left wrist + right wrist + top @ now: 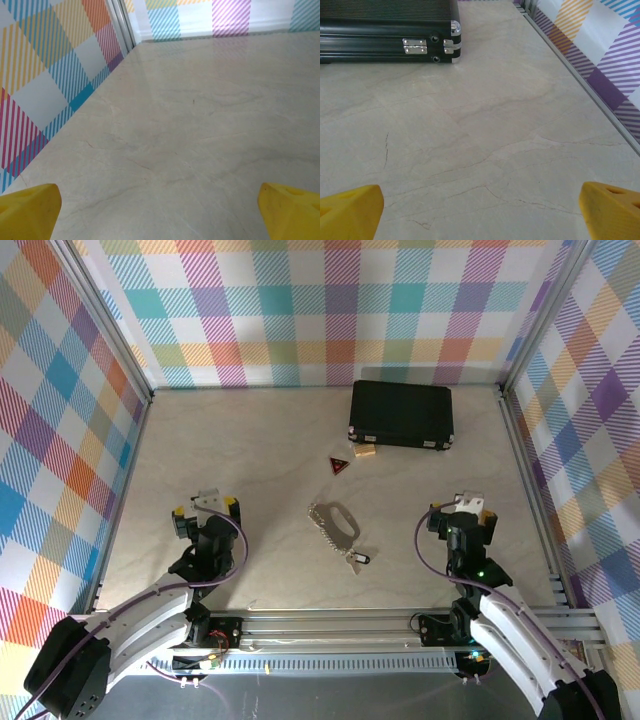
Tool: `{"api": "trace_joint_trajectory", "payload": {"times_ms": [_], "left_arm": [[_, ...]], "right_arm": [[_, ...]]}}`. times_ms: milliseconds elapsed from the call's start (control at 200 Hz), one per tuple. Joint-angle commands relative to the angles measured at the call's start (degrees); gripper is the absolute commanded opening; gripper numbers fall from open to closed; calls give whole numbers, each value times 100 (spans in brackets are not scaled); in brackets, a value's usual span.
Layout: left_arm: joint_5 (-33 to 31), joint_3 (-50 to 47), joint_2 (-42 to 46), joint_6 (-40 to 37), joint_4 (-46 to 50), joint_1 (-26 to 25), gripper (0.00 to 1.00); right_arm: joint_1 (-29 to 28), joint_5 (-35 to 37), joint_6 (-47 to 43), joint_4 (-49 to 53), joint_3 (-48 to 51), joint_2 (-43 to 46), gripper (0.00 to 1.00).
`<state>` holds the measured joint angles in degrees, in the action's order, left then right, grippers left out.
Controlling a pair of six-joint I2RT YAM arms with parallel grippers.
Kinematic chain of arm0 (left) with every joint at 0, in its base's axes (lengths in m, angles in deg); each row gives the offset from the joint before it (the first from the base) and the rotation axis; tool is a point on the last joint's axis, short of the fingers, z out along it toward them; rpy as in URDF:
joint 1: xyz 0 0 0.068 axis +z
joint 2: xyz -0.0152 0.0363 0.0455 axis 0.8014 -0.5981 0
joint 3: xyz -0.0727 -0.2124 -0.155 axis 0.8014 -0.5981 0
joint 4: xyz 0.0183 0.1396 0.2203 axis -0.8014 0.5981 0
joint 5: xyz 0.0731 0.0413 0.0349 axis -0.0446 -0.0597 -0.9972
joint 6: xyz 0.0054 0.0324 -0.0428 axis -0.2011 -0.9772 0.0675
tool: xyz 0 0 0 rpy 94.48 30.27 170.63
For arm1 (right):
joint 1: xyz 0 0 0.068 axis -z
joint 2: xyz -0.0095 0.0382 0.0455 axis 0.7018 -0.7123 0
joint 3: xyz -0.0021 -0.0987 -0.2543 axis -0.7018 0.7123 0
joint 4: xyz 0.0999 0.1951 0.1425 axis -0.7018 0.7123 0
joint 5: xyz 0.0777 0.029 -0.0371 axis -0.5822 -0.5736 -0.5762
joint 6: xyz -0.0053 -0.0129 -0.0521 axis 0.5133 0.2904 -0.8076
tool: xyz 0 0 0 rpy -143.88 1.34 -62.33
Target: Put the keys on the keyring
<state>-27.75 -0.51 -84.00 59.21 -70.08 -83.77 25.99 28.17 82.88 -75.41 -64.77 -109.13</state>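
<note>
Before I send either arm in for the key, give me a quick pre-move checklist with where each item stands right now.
1. Left gripper open and empty: ok.
2. Right gripper open and empty: ok.
3. Key lying free on the table, between the two arms: ok.
4. Keyring lying flat just beyond the key, nothing on top of it: ok.
5. Keyring's gate open or shut: cannot tell, too small.
6. Black case, triangular tag and tan block lie farther back, off the path to the key: ok.
</note>
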Motion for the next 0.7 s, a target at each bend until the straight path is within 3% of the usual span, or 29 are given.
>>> {"api": "trace_joint_trajectory", "payload": {"times_ms": [0,285,695], "left_arm": [[-8,-47,-153,-142,-612,165,100],[304,-70,-906,-326,-1706,567,100],[985,-62,-1455,-302,-2417,1153,100]], "right_arm": [[94,-335,-267,-745,22,-267,99],[416,-897,-479,-1779,89,-917,99],[1008,-1705,-399,-2445,138,-1340,99]]}}
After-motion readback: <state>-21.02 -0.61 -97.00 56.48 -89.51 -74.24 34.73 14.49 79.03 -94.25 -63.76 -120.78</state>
